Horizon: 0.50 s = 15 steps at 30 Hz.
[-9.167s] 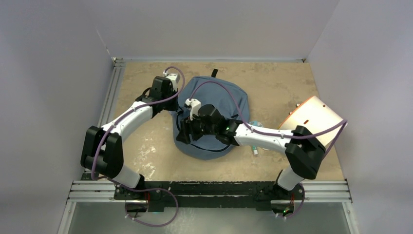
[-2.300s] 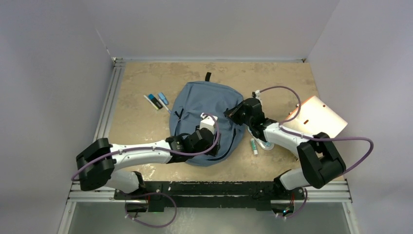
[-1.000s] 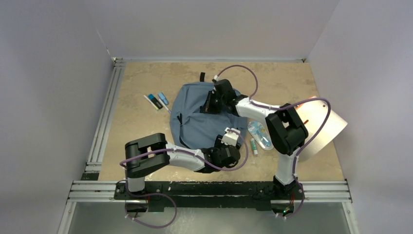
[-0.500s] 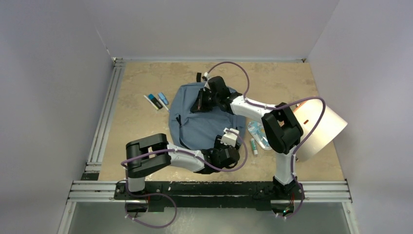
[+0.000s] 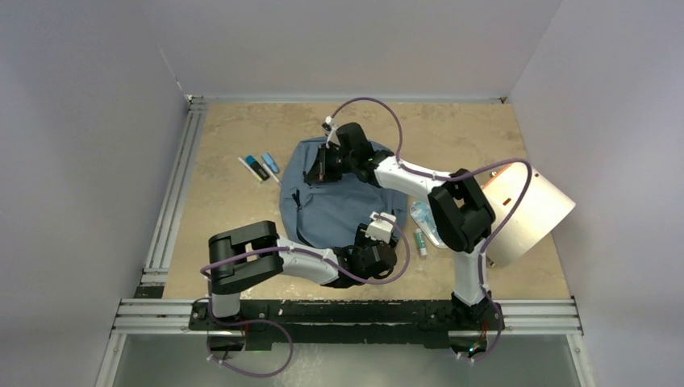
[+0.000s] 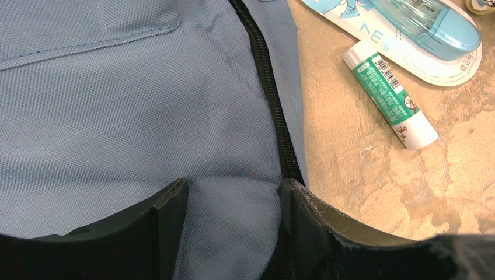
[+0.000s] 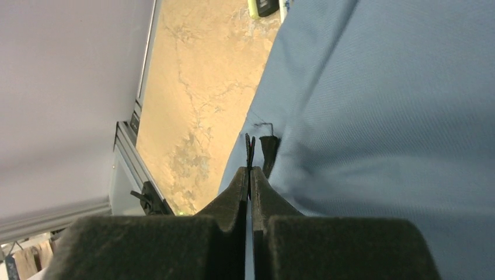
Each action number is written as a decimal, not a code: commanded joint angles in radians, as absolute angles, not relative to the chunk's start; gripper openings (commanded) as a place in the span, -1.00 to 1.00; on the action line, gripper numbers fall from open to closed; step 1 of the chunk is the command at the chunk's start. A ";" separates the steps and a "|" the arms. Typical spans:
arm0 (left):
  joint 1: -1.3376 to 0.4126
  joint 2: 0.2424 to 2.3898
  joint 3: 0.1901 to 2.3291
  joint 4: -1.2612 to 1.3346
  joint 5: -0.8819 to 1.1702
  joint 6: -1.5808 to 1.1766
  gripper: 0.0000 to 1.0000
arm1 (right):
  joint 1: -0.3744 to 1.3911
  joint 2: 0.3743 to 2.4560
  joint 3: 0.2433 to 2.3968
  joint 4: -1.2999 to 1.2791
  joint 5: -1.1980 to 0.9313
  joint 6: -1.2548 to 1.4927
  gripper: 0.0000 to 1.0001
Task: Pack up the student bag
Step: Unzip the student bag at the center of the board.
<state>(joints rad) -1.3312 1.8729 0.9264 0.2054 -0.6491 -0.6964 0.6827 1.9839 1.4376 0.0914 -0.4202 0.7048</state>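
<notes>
- Tan, mottled tabletop (image 5: 242,129) ringed by pale grey walls is your workspace. The slate-blue fabric backpack with black zippers (image 5: 335,205) lies flat at its middle, between the two arms.
- Your right gripper (image 7: 250,175) is shut near a thin black zipper pull (image 7: 250,146) at the bag's far left edge, with that tab lying free beside the pressed fingers.
- Your left gripper (image 6: 230,195) sits on the bag's near right corner with its jaws apart. It straddles fabric just beside the black zipper track (image 6: 265,76) and seems to pin the bag down rather than pinch it.
- A green-and-white glue stick (image 6: 390,96) and a clear blister pack holding a pale blue dispenser (image 6: 408,26) lie on the table just beside the bag's right edge.
- Small blue and black stationery pieces (image 5: 260,167) lie to the bag's left, and a beige folder (image 5: 528,214) sits tilted at the far right.
- You appear to be opening the zipper. The track looks shut where it shows, and the loose items sit outside the bag, so packing is probably at an early stage.
- For the next move, grip the tab and draw it along the track's curve while the left arm presses down so the bag does not slide. The tab is thin and could slip from the grip.
</notes>
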 commanded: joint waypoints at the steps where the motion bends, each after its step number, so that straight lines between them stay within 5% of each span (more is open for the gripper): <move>1: -1.378 1.931 0.891 0.152 -0.414 -0.759 0.16 | 0.721 2.036 1.562 0.136 -0.475 0.663 -1.00; 12: -1.379 1.907 0.869 0.131 -0.416 -0.779 0.16 | 0.730 2.061 1.641 0.065 -0.479 0.606 -1.00; 15: -1.379 1.864 0.872 0.102 -0.437 -0.774 0.18 | 0.727 1.992 1.627 0.074 -0.349 0.590 -0.62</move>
<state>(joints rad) -1.3319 1.8656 0.9112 0.2237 -0.6476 -0.6983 0.7193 2.1075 1.5845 0.0151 -0.4530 0.6312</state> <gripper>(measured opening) 0.584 0.076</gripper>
